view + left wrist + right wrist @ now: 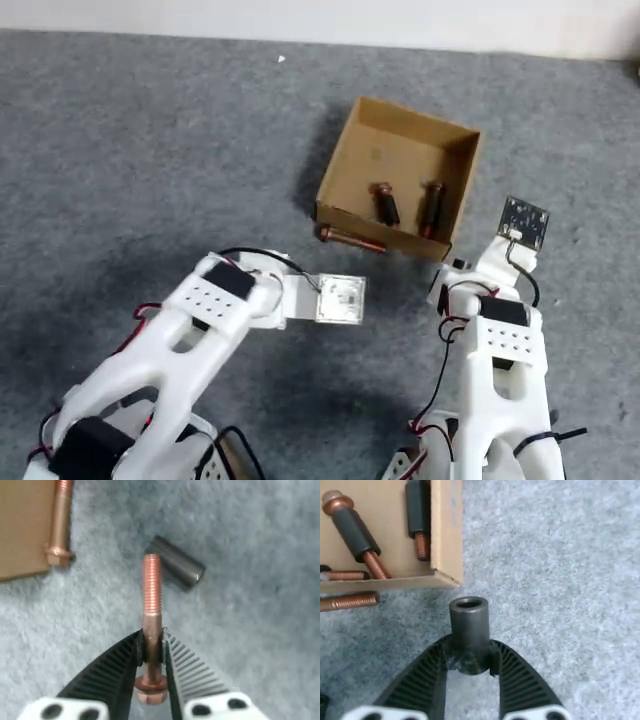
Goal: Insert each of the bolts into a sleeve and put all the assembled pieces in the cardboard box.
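Totalling three pieces (pixel 355 527) in the box, two bolts (pixel 151 605), two sleeves (pixel 469 625)

Cropped by the frame edge in the left wrist view: tip of the loose bolt (pixel 60 520), most of the cardboard box (pixel 22 530) beside it. Hidden between the fingers of the left gripper (pixel 151 639): part of the held bolt (pixel 151 590). Masked by that bolt's tip: one end of the blurred loose sleeve (pixel 177 567). Buried in the right gripper (pixel 469 647): back end of the held sleeve (pixel 468 622). Cropped there too: the box, one assembled piece (pixel 418 510), a further copper thread (pixel 345 575), sleeved or not impossible to tell.
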You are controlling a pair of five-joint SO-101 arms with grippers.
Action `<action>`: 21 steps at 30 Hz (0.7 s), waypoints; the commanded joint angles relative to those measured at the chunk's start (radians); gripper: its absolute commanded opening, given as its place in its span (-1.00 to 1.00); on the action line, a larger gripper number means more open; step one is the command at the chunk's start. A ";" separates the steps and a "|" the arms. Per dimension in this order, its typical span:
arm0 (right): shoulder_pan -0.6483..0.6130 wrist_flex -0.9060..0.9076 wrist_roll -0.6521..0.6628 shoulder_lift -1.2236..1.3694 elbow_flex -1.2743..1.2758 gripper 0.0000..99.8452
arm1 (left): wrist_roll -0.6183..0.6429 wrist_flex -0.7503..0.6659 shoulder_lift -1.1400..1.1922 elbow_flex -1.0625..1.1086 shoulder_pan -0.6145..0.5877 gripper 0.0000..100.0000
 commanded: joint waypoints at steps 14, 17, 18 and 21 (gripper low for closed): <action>0.007 -0.031 -0.002 -0.033 -0.005 -0.99 | 0.591 0.035 -0.047 -0.140 -0.162 -0.66; 0.007 -0.031 -0.002 -0.033 -0.005 -0.99 | 0.819 0.072 -0.047 -0.177 -0.140 -0.80; 0.007 -0.031 -0.002 -0.033 -0.005 -0.99 | 0.919 0.086 -0.047 -0.196 -0.136 -0.84; 0.007 -0.031 -0.002 -0.033 -0.005 -0.99 | 1.180 0.115 -0.047 -0.239 -0.156 -0.92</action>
